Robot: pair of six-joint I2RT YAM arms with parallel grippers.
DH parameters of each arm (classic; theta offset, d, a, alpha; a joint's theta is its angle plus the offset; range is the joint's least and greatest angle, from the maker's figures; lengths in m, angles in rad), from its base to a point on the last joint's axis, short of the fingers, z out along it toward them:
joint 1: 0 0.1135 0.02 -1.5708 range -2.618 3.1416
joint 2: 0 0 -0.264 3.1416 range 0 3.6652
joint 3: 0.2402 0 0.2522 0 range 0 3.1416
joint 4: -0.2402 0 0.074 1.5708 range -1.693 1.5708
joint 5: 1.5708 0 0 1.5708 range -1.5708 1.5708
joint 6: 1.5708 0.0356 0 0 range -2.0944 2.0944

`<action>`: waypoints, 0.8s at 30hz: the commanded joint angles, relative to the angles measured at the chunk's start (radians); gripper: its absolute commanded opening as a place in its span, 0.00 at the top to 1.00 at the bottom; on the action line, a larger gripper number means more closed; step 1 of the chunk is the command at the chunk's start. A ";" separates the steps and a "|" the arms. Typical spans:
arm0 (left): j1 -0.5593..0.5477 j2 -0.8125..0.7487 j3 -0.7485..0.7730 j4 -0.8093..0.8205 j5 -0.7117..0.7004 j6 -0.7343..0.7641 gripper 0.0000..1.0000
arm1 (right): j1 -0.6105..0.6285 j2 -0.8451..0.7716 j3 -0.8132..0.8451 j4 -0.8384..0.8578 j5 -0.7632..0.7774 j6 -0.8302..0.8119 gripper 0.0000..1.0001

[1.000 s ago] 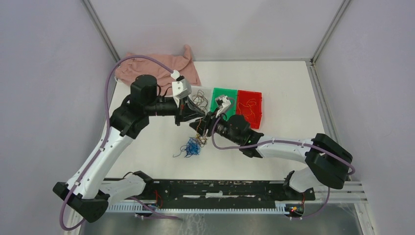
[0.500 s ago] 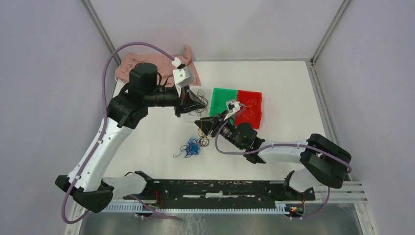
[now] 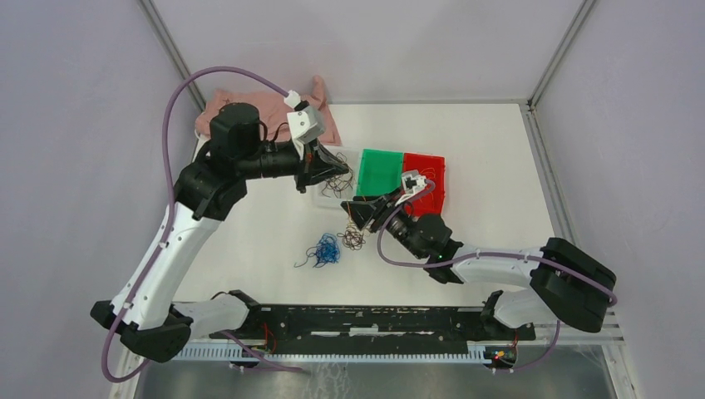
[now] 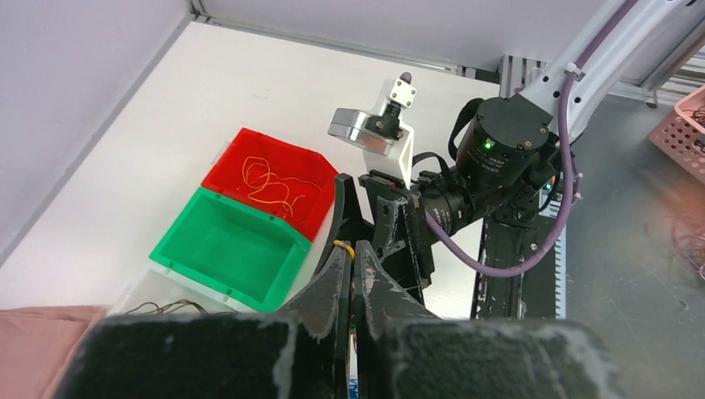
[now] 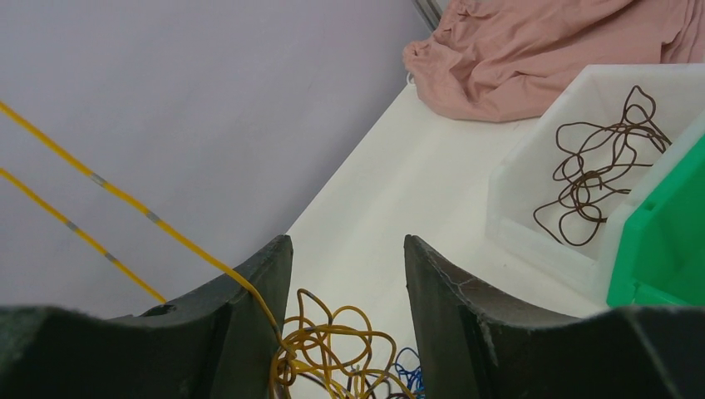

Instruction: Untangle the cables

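Yellow-orange cable (image 5: 328,347): knotted tangle hanging in the air, directly below the right pincer. Two taut runs rise from it toward the upper left of the right wrist view. The nearer run lies against the inner edge of the finger on that view's left.
Blue cable bunch (image 3: 324,249): loose on the worktop, just beside the tangle on the left arm's side. It is apart from both pincers.
Dark brown cable (image 5: 594,174): open loops lying inside the white bin (image 5: 532,237).
Second yellow-orange strand (image 4: 270,183): curled on the floor of the red bin (image 4: 237,158).
Left pincer (image 4: 351,249): clenched, fingers almost touching, with a short length of the yellow-orange cable pinched at the tips. In the overhead view it sits over the white bin.
Right pincer (image 5: 347,245): released, fingers wide apart, gripping nothing. It hangs low over the tangle, on the near side of the green bin (image 4: 224,249).
Bins: white, green and red stand side by side in one row, each touching the next. The white bin is nearest the cloth.
Pink cloth (image 5: 540,50): crumpled at the far left of the worktop, beyond the white bin.
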 commanded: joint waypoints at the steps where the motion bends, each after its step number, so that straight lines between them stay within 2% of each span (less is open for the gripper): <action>1: 0.002 -0.118 0.028 0.337 -0.022 0.062 0.97 | -0.007 -0.007 -0.068 -0.252 -0.008 -0.030 0.42; 5: 0.002 -0.111 0.001 0.203 0.029 0.076 0.97 | -0.050 -0.106 -0.061 -0.181 -0.141 0.024 0.40; 9: 0.003 -0.151 -0.128 0.183 0.069 0.060 0.97 | -0.052 -0.190 0.069 -0.334 -0.231 0.002 0.36; 13: 0.003 -0.158 -0.152 0.200 0.085 0.032 0.97 | -0.051 -0.199 0.120 -0.379 -0.218 -0.012 0.35; 18: 0.003 -0.148 -0.149 0.196 0.102 0.019 0.97 | -0.050 -0.144 0.163 -0.355 -0.227 -0.001 0.33; 24: 0.003 -0.140 -0.135 0.150 0.141 0.017 0.97 | -0.046 -0.133 0.174 -0.354 -0.140 -0.037 0.35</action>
